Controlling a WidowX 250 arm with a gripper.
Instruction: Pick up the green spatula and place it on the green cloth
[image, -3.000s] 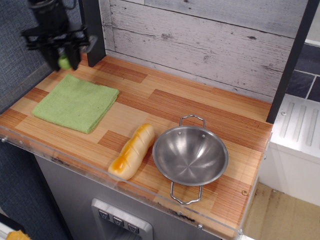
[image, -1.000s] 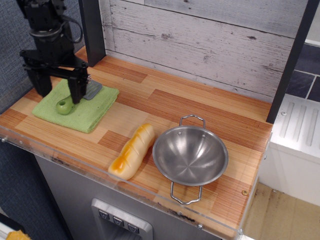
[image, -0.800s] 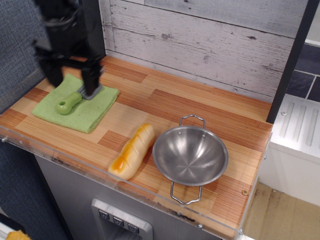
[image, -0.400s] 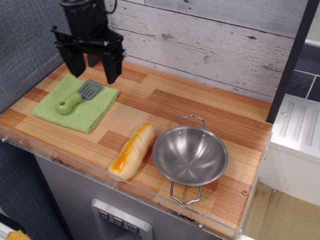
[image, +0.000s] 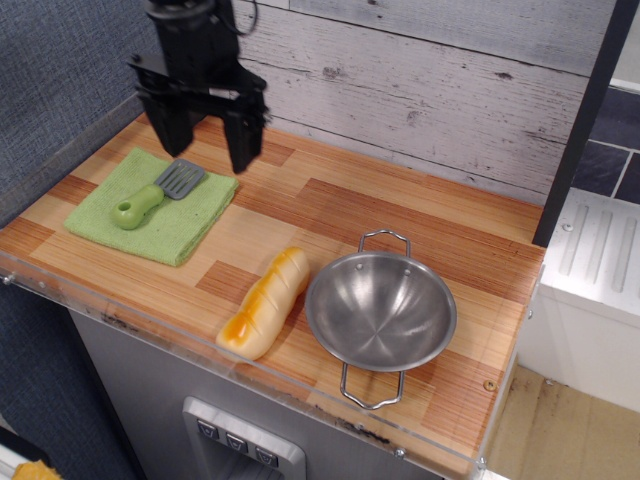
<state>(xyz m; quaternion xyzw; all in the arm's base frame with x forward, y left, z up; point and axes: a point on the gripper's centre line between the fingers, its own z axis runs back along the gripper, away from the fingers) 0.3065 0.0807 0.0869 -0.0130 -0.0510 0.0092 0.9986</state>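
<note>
The green spatula (image: 148, 197) lies flat on the green cloth (image: 150, 210), its lime handle toward the front left and its grey slotted blade toward the back right. The cloth lies at the left end of the wooden counter. My gripper (image: 210, 140) is black, open and empty. It hangs above the cloth's back edge, left of its back right corner, apart from the spatula.
A bread loaf (image: 263, 302) lies at the counter's front middle. A steel bowl (image: 380, 312) with two wire handles stands beside it on the right. A plank wall runs along the back, a dark post (image: 585, 120) at the right, a clear lip along the front edge.
My gripper carried the spatula down onto the cloth, let it go, opened, then rose and moved right and back. The spatula now rests on the cloth.
</note>
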